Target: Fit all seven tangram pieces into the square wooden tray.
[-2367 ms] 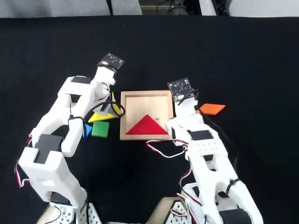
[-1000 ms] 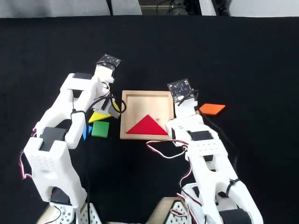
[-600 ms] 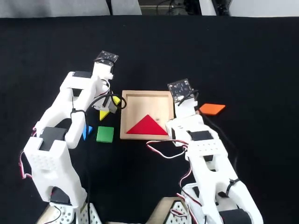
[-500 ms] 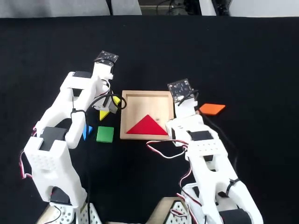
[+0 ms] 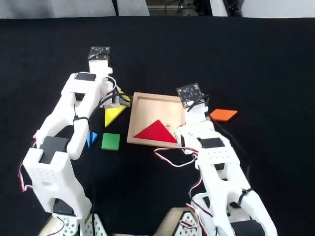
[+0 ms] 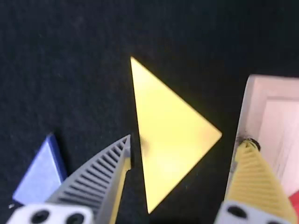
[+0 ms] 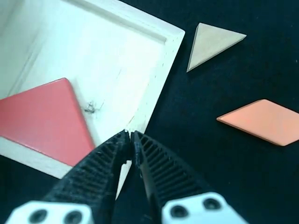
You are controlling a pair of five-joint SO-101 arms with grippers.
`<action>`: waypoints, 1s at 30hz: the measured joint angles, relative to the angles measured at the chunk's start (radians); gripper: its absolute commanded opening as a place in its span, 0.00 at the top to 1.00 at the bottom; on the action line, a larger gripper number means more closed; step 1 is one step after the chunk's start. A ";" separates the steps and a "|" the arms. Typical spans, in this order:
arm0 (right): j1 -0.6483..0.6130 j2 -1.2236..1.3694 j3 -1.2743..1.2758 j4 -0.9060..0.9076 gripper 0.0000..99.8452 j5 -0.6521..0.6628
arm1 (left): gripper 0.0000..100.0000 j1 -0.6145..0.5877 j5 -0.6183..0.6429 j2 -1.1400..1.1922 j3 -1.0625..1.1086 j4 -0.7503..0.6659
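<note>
yellow triangle [image 6: 163, 135] flat on counter [image 5: 246, 59] beside wooden tray [image 5: 157, 95] | left claw [image 6: 187, 142] released, straddling it | right claw [image 7: 131, 135] clenched empty at tray rim | likely light, stiff, slick: pinch opposite edges

Large triangle [image 5: 156, 132] in tray [image 5: 157, 104]; square [image 5: 110, 141] left.

Surface: black table [image 5: 246, 59]
Middle: wooden tray [image 5: 157, 95] (sitting a bit askew)
Left of it: yellow triangle [image 5: 113, 115], green square [image 5: 110, 141], blue triangle [image 5: 92, 138]
Right of it: orange parallelogram [image 5: 223, 115], pale triangle [image 7: 212, 43]
</note>
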 measured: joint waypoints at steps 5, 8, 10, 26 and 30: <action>0.000 0.000 0.000 0.000 0.99 0.000 | 0.66 -0.012 0.006 0.048 -0.017 -0.014; 0.000 0.000 0.000 0.000 0.99 0.000 | 0.66 -0.009 0.006 0.103 -0.068 -0.014; 0.000 0.000 0.000 0.000 0.99 0.000 | 0.66 -0.015 0.006 0.133 -0.106 -0.014; 0.000 0.000 0.000 0.000 0.99 0.000 | 0.66 -0.017 -0.031 0.173 -0.189 0.086; 0.000 0.000 0.000 0.000 0.99 0.000 | 0.66 -0.017 -0.035 0.173 -0.189 0.086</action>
